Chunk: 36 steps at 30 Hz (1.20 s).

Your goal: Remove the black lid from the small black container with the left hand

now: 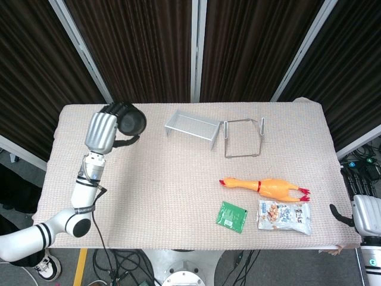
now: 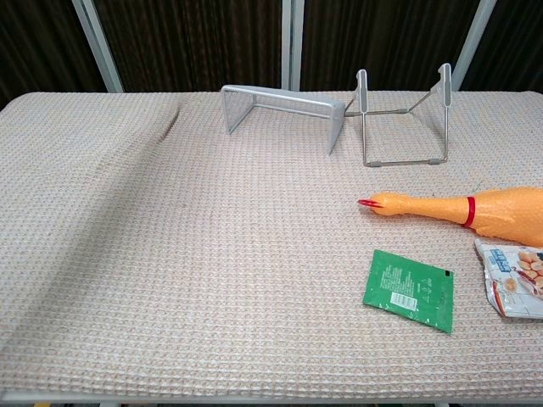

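In the head view my left hand grips a small round black container, lifted over the far left corner of the cloth-covered table. I cannot tell the lid apart from the body of the container. Neither the left hand nor the container shows in the chest view. My right hand sits off the table's near right corner, mostly cut off by the frame edge, and its fingers are unclear.
A silver wire rack and a wire stand stand at the back centre. A rubber chicken, a green packet and a snack bag lie at the right front.
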Each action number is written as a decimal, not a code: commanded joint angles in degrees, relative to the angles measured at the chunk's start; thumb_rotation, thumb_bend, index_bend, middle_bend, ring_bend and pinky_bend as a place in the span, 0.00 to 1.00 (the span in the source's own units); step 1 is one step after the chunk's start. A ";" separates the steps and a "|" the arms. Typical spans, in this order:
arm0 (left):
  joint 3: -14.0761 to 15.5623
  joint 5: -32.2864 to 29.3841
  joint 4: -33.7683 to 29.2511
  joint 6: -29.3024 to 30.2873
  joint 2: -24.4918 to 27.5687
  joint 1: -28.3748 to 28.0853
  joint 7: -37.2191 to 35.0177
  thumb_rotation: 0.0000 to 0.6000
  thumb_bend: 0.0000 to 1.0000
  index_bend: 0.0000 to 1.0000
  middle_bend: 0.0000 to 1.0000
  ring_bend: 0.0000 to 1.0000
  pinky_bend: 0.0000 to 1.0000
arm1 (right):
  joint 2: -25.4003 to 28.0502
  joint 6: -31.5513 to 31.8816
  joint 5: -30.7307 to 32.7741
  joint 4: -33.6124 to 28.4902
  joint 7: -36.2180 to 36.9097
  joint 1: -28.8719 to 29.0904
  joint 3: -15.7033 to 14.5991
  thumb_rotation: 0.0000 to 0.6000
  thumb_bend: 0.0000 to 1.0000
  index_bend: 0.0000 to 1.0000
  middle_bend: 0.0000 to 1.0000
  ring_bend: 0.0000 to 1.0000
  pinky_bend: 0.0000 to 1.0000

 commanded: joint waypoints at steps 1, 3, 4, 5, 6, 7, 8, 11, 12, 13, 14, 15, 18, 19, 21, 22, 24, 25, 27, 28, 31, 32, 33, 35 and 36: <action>0.98 1.80 -1.42 2.58 -1.45 0.53 -3.40 1.00 0.26 0.50 0.51 0.30 0.39 | -0.23 -0.43 0.10 0.25 0.06 0.10 -0.15 1.00 0.20 0.00 0.00 0.00 0.00; 4.11 -3.13 -0.97 -4.53 -0.81 1.31 -3.71 1.00 0.26 0.50 0.51 0.30 0.39 | -0.41 -0.74 0.10 0.39 -0.05 0.22 -0.24 1.00 0.20 0.00 0.00 0.00 0.00; 5.80 -6.91 -0.02 -10.30 -0.64 1.34 -4.91 1.00 0.26 0.50 0.51 0.30 0.39 | -0.51 -0.94 0.11 0.41 -0.14 0.31 -0.28 1.00 0.20 0.00 0.00 0.00 0.00; 7.21 -9.49 1.09 -15.17 -0.43 1.06 -5.58 1.00 0.26 0.50 0.51 0.30 0.39 | -0.57 -1.02 0.10 0.42 -0.21 0.35 -0.31 1.00 0.20 0.00 0.00 0.00 0.00; 9.10 -12.08 2.99 -21.11 -0.11 0.45 -5.70 1.00 0.26 0.50 0.51 0.30 0.39 | -0.61 -1.03 0.08 0.42 -0.28 0.37 -0.32 1.00 0.20 0.00 0.00 0.00 0.00; 10.33 -13.26 4.36 -24.39 -0.12 0.02 -5.51 1.00 0.25 0.50 0.51 0.30 0.39 | -0.63 -0.99 0.07 0.42 -0.31 0.37 -0.30 1.00 0.20 0.00 0.00 0.00 0.00; 11.36 -14.06 5.50 -27.16 -0.15 -0.46 -5.27 1.00 0.26 0.50 0.51 0.30 0.39 | -0.65 -0.92 0.10 0.44 -0.32 0.34 -0.28 1.00 0.20 0.00 0.00 0.00 0.00; 12.57 -14.70 6.90 -31.39 0.21 -1.80 -4.53 1.00 0.26 0.50 0.51 0.30 0.39 | -0.63 -1.02 0.45 0.56 -0.31 0.26 -0.22 1.00 0.20 0.00 0.00 0.00 0.00; 12.29 -14.55 6.72 -31.40 0.50 -2.19 -4.27 1.00 0.26 0.50 0.51 0.30 0.39 | -0.65 -1.13 0.55 0.63 -0.27 0.27 -0.22 1.00 0.20 0.00 0.00 0.00 0.00; 12.00 -14.46 6.46 -31.22 0.80 -2.45 -4.01 1.00 0.26 0.50 0.51 0.30 0.39 | -0.67 -1.20 0.57 0.68 -0.22 0.28 -0.24 1.00 0.20 0.00 0.00 0.00 0.00; 11.78 -14.33 6.14 -31.04 1.19 -2.72 -3.62 1.00 0.26 0.50 0.51 0.30 0.39 | -0.71 -1.29 0.57 0.74 -0.18 0.29 -0.28 1.00 0.20 0.00 0.00 0.00 0.00; 11.43 -14.20 5.67 -30.62 1.76 -3.05 -3.00 1.00 0.26 0.50 0.51 0.30 0.39 | -0.76 -1.34 0.55 0.83 -0.12 0.31 -0.31 1.00 0.20 0.00 0.00 0.00 0.00; 10.43 -14.16 4.69 -28.63 2.35 -3.33 -2.07 1.00 0.26 0.50 0.51 0.30 0.39 | -0.92 -1.46 0.61 1.12 0.10 0.32 -0.33 1.00 0.20 0.00 0.00 0.00 0.00; 10.06 -14.10 4.25 -27.77 2.41 -3.34 -1.96 1.00 0.26 0.50 0.51 0.30 0.39 | -0.96 -1.54 0.67 1.24 0.22 0.32 -0.33 1.00 0.20 0.00 0.00 0.00 0.00; 9.74 -13.47 3.39 -26.49 2.27 -3.20 -2.31 1.00 0.26 0.50 0.51 0.30 0.39 | -0.98 -1.75 0.74 1.36 0.56 0.35 -0.35 1.00 0.20 0.00 0.00 0.00 0.00; 9.81 -12.46 2.54 -25.72 2.09 -3.00 -2.96 1.00 0.26 0.50 0.51 0.30 0.39 | -0.97 -1.92 0.74 1.40 0.88 0.38 -0.39 1.00 0.20 0.00 0.00 0.00 0.00; 10.33 -10.05 0.18 -25.44 2.17 -2.62 -5.19 1.00 0.26 0.50 0.51 0.30 0.39 | -0.98 -2.19 0.77 1.50 1.23 0.44 -0.44 1.00 0.20 0.00 0.00 0.00 0.00; 10.87 -8.28 -2.26 -26.01 2.65 -2.34 -7.47 1.00 0.26 0.50 0.51 0.30 0.39 | -1.05 -2.39 0.85 1.63 1.18 0.50 -0.46 1.00 0.20 0.00 0.00 0.00 0.00; 12.00 -5.01 -6.58 -27.90 4.10 -2.24 -11.16 1.00 0.26 0.50 0.51 0.30 0.39 | -1.15 -2.64 0.96 1.72 1.11 0.57 -0.49 1.00 0.20 0.00 0.00 0.00 0.00; 12.74 -2.42 -8.87 -29.04 5.15 -2.43 -13.19 1.00 0.26 0.50 0.51 0.30 0.39 | -1.19 -2.74 0.96 1.74 1.07 0.63 -0.49 1.00 0.20 0.00 0.00 0.00 0.00; 13.33 2.52 -10.99 -29.67 6.55 -3.15 -16.40 1.00 0.26 0.50 0.51 0.30 0.39 | -1.27 -2.78 0.98 1.82 1.02 0.65 -0.50 1.00 0.20 0.00 0.00 0.00 0.00; 13.10 3.02 -10.33 -29.07 6.50 -3.32 -16.15 1.00 0.26 0.50 0.51 0.30 0.39 | -1.28 -2.79 1.02 1.87 1.07 0.64 -0.49 1.00 0.20 0.00 0.00 0.00 0.00; 12.69 2.88 -9.12 -28.24 6.15 -3.45 -15.24 1.00 0.26 0.50 0.51 0.30 0.39 | -1.27 -2.81 1.10 1.92 1.13 0.62 -0.47 1.00 0.20 0.00 0.00 0.00 0.00; 11.25 -0.39 -5.77 -27.62 4.93 -3.91 -13.49 1.00 0.26 0.50 0.51 0.30 0.39 | -1.23 -2.85 1.22 2.04 1.32 0.61 -0.40 1.00 0.20 0.00 0.00 0.00 0.00; 10.44 -2.57 -4.34 -28.17 4.67 -4.26 -13.40 1.00 0.26 0.50 0.51 0.30 0.39 | -1.20 -2.87 1.25 2.08 1.38 0.61 -0.39 1.00 0.20 0.00 0.00 0.00 0.00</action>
